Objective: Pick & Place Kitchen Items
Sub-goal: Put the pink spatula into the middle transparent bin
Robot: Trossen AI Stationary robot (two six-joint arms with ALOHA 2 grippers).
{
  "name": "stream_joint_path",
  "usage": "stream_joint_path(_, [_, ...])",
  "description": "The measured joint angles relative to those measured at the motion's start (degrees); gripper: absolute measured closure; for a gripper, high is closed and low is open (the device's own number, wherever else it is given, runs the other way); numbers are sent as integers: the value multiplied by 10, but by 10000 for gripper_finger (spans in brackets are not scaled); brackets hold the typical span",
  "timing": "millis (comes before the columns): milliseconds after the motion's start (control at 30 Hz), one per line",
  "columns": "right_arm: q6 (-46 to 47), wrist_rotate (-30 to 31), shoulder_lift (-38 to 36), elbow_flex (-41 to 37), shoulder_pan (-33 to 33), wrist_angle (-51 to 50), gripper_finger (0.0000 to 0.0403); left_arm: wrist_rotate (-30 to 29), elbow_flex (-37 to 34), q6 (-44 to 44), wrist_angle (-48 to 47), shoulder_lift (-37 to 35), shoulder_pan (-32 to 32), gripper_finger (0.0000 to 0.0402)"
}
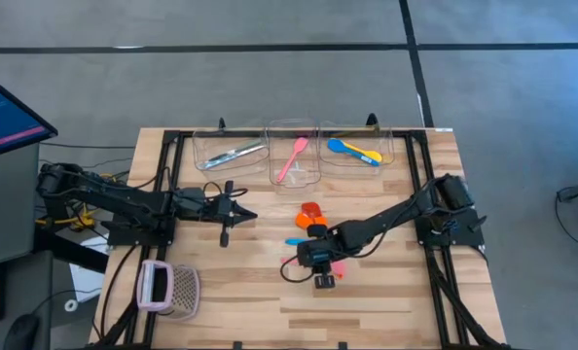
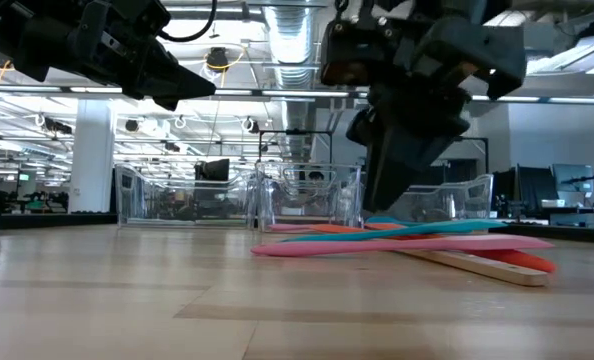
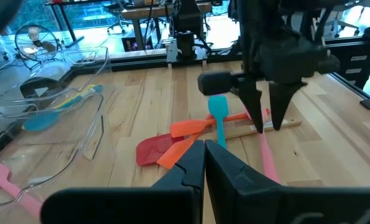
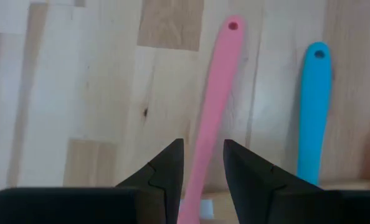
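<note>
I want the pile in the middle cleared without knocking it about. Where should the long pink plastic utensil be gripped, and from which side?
Grip the long pink plastic utensil on its bare, slim handle, which lies flat on the wooden table clear of the orange, teal and red pieces. Come straight down from above, fingers across its narrow width, as the right gripper already straddles it.

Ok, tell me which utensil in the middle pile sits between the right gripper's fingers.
The pink utensil: its handle runs between the right gripper's open fingers, while the teal utensil lies off to one side, outside them.
</note>
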Motion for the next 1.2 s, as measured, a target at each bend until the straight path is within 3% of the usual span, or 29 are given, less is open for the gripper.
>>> stream_joint_path(200, [0, -3, 30, 1, -6, 1, 294, -2, 0, 0, 0, 0, 0, 399])
stream_joint_path(1200, [1, -7, 30, -2, -20, -24, 294, 1, -3, 0, 0, 0, 0, 399])
